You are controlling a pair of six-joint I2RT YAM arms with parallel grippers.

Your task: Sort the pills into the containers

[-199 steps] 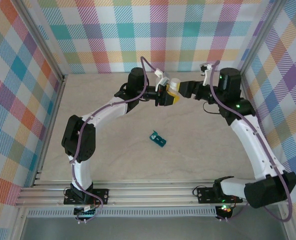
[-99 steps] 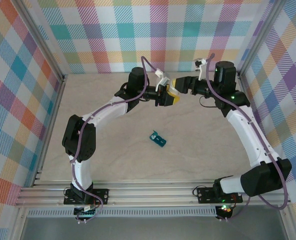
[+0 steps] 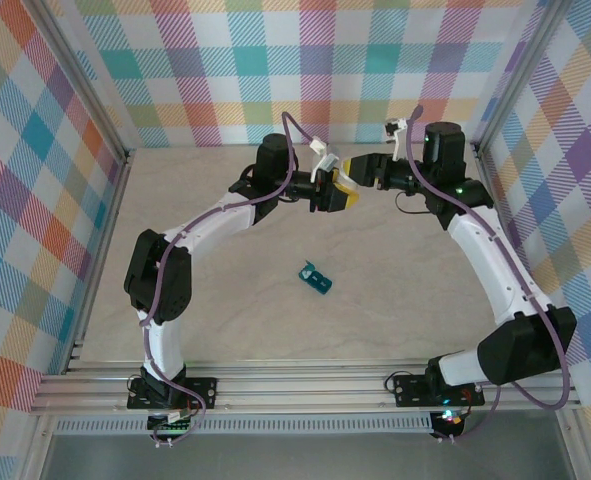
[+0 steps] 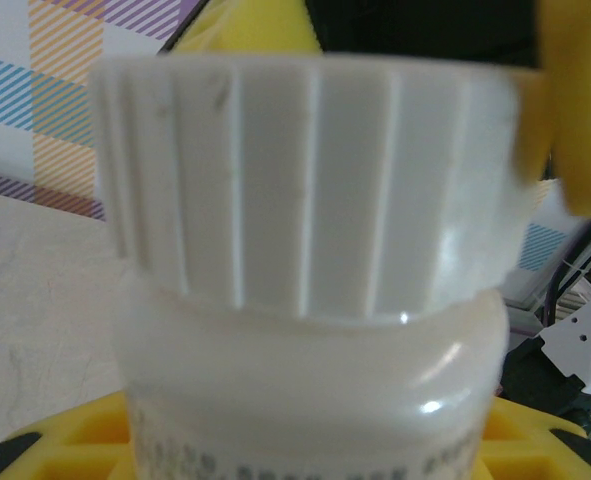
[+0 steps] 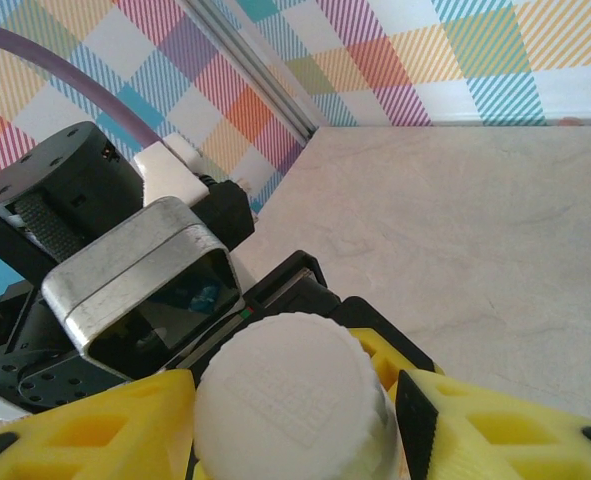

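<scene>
Pill box (image 3: 315, 278) lies near the middle of the counter (image 3: 405, 300), well apart from both sets of fingers and closer to the near edge than they are; its lids are too small to make out from above. Toward the far edge, the left fingers (image 4: 65, 445) are closed around the body of the white bottle (image 4: 315, 400), holding it off the counter. The right fingers (image 5: 95, 420) sit on either side of its ribbed cap (image 5: 290, 400), still closing on it and not yet pressed against it. A second ago the cap stood bare with the right fingers just beside it; now they cover it, and the right arm (image 3: 485, 250) has drawn its elbow in from the right edge. I judge the cap is about to be gripped for twisting off, so no pills are out yet and sorting has not begun. The pill box and left arm (image 3: 215, 215) have not moved.
</scene>
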